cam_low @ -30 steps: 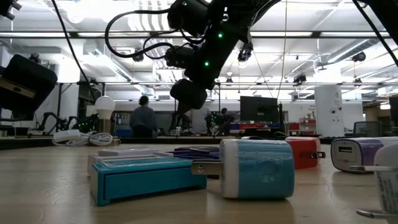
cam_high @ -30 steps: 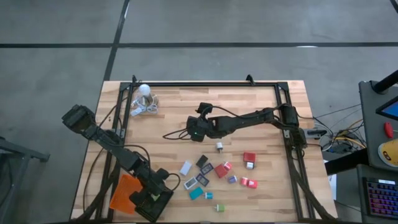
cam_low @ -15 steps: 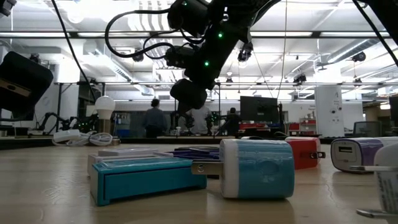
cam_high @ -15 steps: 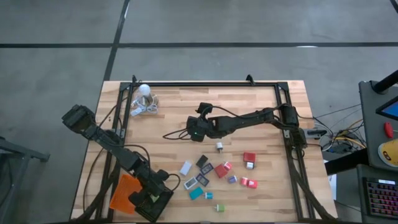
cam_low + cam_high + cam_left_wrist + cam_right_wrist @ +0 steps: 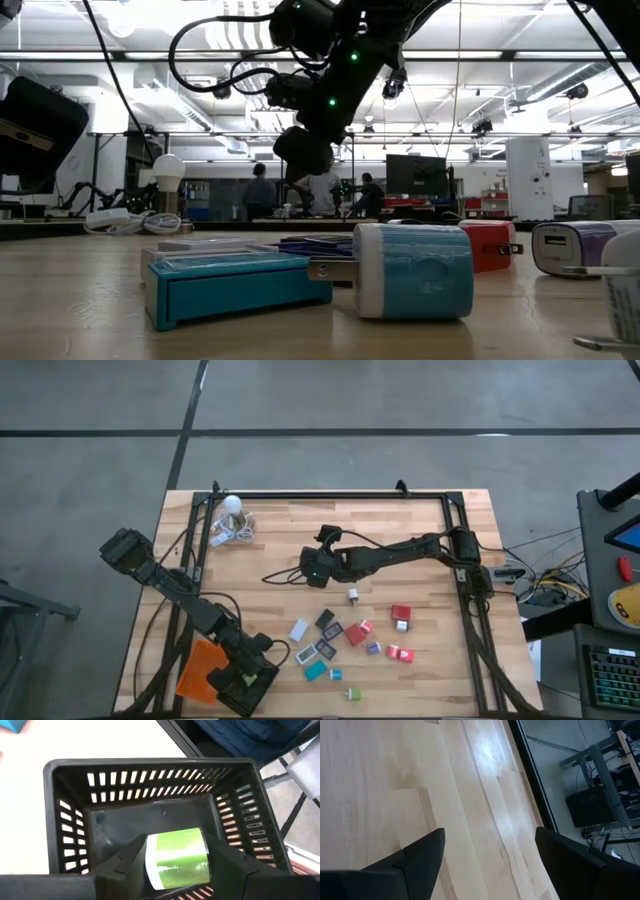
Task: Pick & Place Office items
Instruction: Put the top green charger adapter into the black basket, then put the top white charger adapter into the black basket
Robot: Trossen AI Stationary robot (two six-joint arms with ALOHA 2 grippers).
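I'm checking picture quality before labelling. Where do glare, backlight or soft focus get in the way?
Right wrist view: a bright glare patch on the table washes out the wood grain. Low view: ceiling lights backlight the right arm, leaving it a dark silhouette; the teal block up close looks soft. Left wrist view: the green block in the left end effector is evenly lit over the black tray.

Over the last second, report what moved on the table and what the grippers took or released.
Nothing on the table moved. The left gripper stays shut on the green piece over the black tray; the right gripper hangs open over bare wood mid-table, as before. The loose pieces lie where they did. Only people in the room behind shifted.
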